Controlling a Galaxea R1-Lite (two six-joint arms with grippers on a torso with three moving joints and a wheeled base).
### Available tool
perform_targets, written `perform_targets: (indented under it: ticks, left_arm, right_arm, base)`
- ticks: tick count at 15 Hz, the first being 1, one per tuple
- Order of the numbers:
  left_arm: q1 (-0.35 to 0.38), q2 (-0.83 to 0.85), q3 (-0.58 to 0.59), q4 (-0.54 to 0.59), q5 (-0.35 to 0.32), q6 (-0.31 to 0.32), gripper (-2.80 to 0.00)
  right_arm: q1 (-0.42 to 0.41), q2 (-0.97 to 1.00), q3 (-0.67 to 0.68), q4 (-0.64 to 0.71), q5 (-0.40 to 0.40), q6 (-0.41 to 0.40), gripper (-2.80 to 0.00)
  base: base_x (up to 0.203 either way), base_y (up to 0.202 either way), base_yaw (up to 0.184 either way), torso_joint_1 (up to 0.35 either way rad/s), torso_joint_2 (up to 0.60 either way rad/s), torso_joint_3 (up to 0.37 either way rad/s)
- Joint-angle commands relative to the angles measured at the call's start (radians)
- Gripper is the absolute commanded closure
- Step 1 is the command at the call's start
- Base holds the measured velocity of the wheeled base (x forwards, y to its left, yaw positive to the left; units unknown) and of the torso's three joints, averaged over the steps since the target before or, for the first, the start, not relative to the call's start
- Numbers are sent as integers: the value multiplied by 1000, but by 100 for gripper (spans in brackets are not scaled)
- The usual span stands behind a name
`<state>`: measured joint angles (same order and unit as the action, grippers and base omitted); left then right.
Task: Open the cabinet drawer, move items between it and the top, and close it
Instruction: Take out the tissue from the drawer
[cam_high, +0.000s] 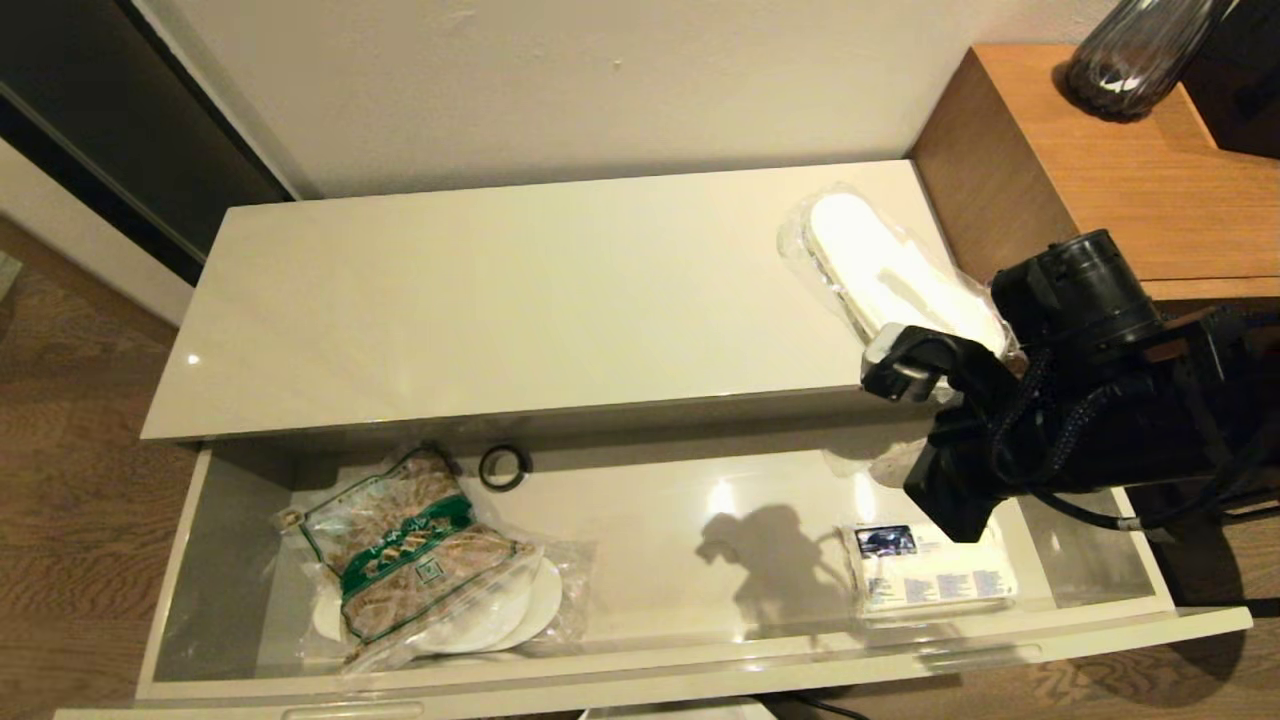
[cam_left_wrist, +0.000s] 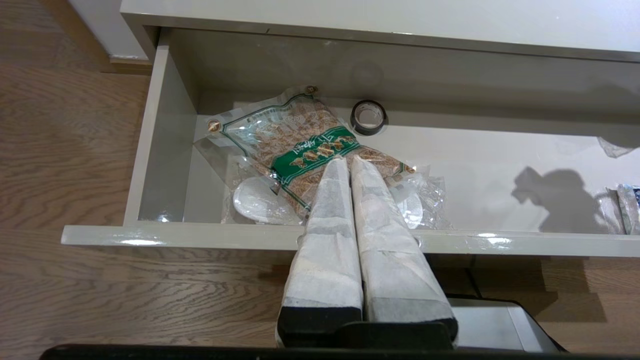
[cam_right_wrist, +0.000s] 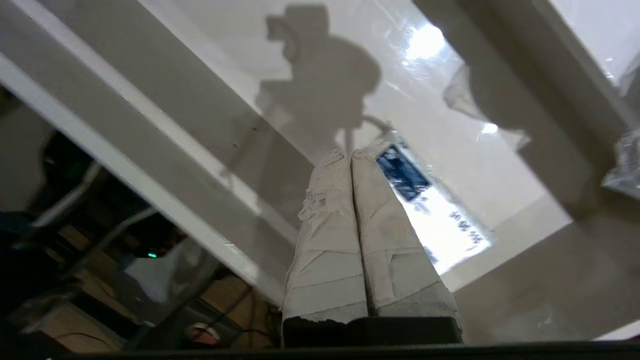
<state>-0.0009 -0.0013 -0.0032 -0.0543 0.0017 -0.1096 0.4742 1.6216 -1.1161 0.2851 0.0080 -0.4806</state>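
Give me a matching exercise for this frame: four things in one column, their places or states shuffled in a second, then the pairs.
Things:
1. wrapped white slippers
2. blue-labelled white packet
3. black tape ring
4. green-labelled bag

Places:
A. left end of the open drawer, lying over white discs
B. right end of the drawer floor
C. on the cabinet top, right end
D. drawer floor near the back wall

Pairs: 1-C, 2-B, 3-D, 4-A

Cabinet top (cam_high: 480, 300): wrapped white slippers (cam_high: 885, 265) at its right end. Open drawer (cam_high: 650, 520) below: green-labelled bag (cam_high: 415, 555) at left over a second wrapped white pair (cam_high: 520, 605), black ring (cam_high: 502, 467) behind, blue-labelled white packet (cam_high: 930, 580) at right.
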Motion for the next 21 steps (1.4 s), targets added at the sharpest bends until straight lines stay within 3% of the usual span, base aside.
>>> perform_targets:
  ticks: [1,5,7,13,18,21]
  left_arm:
    - [-1,1,1,-1,1,-1,0]
    - [-1,1,0,-1,1,-1,0]
    - [-1,1,0,-1,1,-1,0]
    - [-1,1,0,-1,1,-1,0]
    - [-1,1,0,-1,0,-1,0]
    - [-1,1,0,-1,0,-1,0]
  right_arm:
    - [-35,61,-34,0,34,-45,0]
    - [-61,154,-97,18,27,-51,0]
    - [-68,216,-120,21,-25,-48,0]
    - [-142,298,-69,15,-55,-88,0]
    - [-316,345,6,-57,-67,-359,0]
    - [-428,337,109,-246,46,-620,0]
  base:
    - [0,0,0,0,0,0]
    - [0,0,0,0,0,0]
    - [0,0,0,0,0,0]
    - [0,0,0,0,0,0]
    - [0,0,0,0,0,0]
    - [0,0,0,0,0,0]
